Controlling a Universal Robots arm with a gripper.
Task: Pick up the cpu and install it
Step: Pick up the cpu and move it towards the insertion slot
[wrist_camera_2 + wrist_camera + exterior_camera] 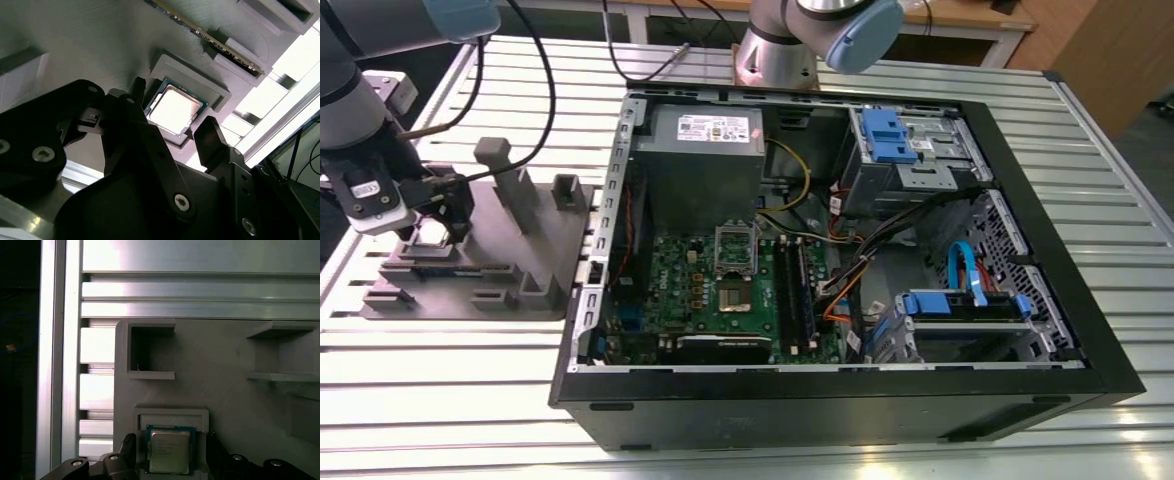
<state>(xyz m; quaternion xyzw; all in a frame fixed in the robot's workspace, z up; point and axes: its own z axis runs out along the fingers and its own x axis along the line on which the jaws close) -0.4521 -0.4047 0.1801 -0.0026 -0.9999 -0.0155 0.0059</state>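
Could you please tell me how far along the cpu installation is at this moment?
Done: the gripper sits at the grey fixture, with its open fingers on either side of the cpu. In hand: nothing; the cpu lies in its recess, not gripped. Left: the lift and the install; the socket in the computer case looks empty, its grey centre showing.

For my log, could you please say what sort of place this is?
Probably a robotics lab bench for computer assembly: open black desktop computer case on slatted aluminium table, grey plastic fixture holding a square silver cpu.
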